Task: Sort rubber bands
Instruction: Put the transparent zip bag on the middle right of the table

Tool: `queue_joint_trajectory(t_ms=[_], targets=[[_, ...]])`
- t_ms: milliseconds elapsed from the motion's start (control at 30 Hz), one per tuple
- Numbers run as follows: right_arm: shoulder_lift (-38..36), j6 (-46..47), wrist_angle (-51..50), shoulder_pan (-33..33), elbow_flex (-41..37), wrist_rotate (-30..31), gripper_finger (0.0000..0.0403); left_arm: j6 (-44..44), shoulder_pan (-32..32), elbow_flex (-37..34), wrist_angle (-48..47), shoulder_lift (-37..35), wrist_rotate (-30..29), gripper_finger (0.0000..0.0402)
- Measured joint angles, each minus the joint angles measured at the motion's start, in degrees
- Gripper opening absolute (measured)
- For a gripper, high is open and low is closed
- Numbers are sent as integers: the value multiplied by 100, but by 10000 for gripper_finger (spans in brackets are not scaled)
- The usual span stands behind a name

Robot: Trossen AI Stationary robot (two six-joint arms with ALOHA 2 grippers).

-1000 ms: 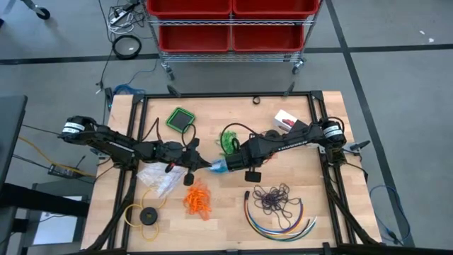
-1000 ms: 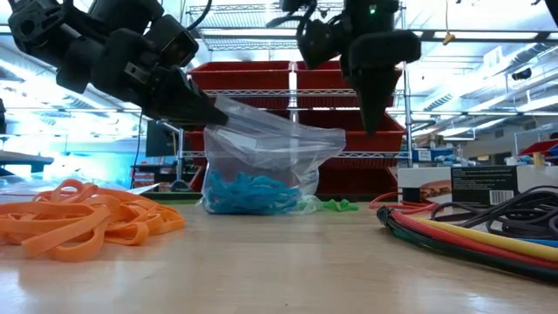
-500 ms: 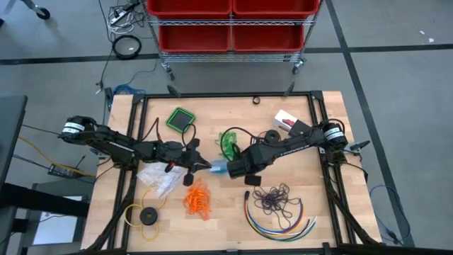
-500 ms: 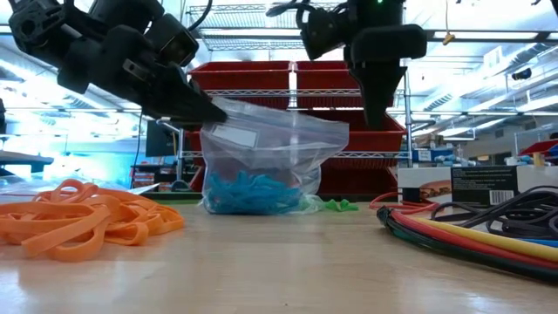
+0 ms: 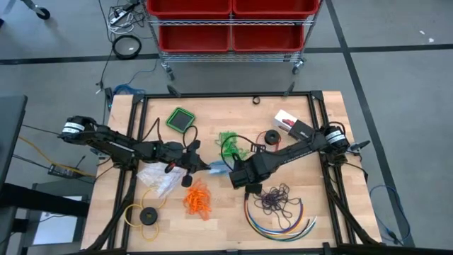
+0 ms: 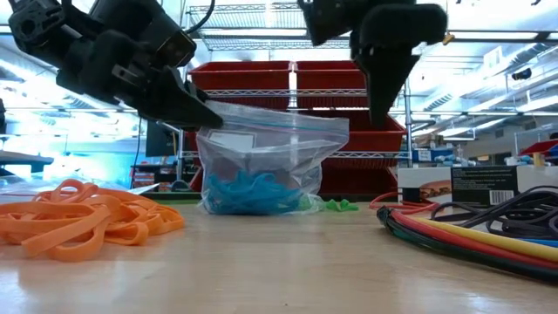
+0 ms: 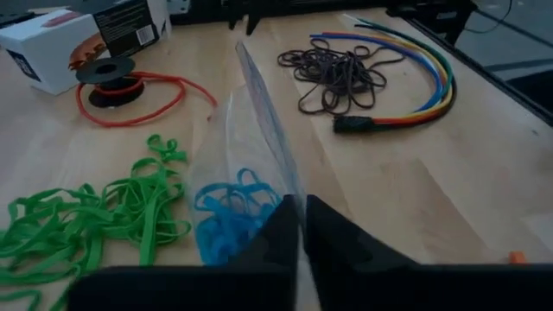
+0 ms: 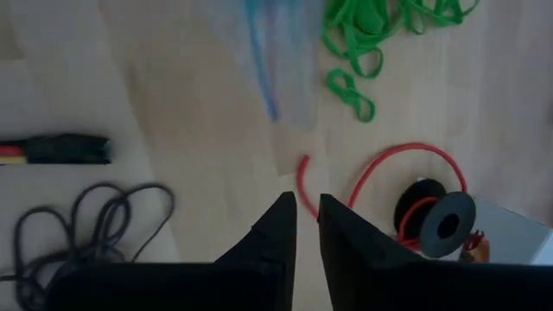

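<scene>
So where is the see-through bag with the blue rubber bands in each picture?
High view: the clear bag lies mid-table, between the two arms.
Low view: it stands centre, the left gripper pinching its top edge.
Left wrist view: mid-picture, rising from between the fingers.
Right wrist view: only a blurred part, at the top.
Shared landmark: the green rubber bands right beside the bag.
</scene>
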Motion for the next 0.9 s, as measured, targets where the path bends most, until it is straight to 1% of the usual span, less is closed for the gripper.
queue_joint_trajectory(t_ms=[33, 167, 267, 367, 467, 533, 667, 800, 900], targets=[[0, 47, 0, 57, 0, 0, 41, 39, 0, 0, 7, 0, -2, 10], [0, 340, -3, 300, 0, 67, 39, 300, 9, 89, 105, 2, -18, 4], [0, 668, -79, 532, 0, 245, 39, 601, 68, 330, 144, 2, -140, 3], [0, 1106, -228, 797, 0, 491, 39, 953, 244, 650, -24, 2, -265, 3], [0, 1606, -335, 1085, 0, 838, 37, 1291, 506, 1145, -573, 2, -263, 2], [2, 1917, -339, 1279, 0, 1025, 36, 1587, 699, 1544, -1219, 2, -273, 2], [2, 2546, -376, 1610, 0, 1333, 34, 2153, 1146, 2261, -2377, 2, -545, 1], [2, 3139, -376, 1902, -80, 1595, 34, 2467, 1775, 2672, -3013, 2, -669, 1], [4, 3603, -363, 2076, -267, 1648, 34, 2498, 2292, 2715, -3113, 2, -666, 1]])
